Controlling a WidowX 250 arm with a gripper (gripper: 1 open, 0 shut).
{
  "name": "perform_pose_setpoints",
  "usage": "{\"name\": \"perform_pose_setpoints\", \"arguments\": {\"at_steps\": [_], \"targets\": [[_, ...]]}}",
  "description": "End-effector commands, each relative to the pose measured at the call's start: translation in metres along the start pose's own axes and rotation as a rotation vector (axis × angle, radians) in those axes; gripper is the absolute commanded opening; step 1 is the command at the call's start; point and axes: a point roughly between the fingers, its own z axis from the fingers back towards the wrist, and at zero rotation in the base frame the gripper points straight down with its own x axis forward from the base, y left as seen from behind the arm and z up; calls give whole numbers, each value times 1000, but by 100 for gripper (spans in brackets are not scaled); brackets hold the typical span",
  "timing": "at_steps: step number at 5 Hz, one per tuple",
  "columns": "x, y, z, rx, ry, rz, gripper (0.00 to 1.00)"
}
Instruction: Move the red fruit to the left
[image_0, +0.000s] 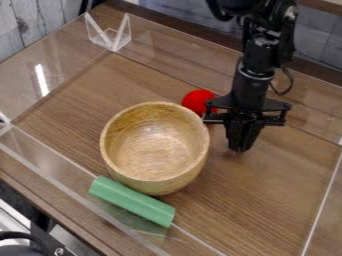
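Observation:
The red fruit (197, 101) is a small bright-red ball lying on the wooden table just behind the right rim of the wooden bowl (155, 146). My gripper (242, 143) hangs straight down from the black arm, to the right of the fruit and a little nearer the camera. Its fingers (242, 132) are pressed together into one dark point close to the tabletop, with nothing between them. The fruit lies apart from the gripper, partly hidden by the bowl's rim.
A long green block (132, 202) lies at the front below the bowl. Clear acrylic walls (40, 160) fence the table on all sides. A clear plastic stand (110, 34) sits at the back left. Bare wood lies to the left of the bowl.

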Motion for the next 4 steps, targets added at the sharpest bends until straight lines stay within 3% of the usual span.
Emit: {"name": "perform_pose_setpoints", "arguments": {"at_steps": [1, 2, 3, 4], "targets": [[16, -5, 29, -73, -43, 55, 0], [27, 0, 44, -110, -44, 114, 0], [37, 22, 69, -149, -51, 116, 0], [54, 58, 95, -185, -70, 111, 0]]}}
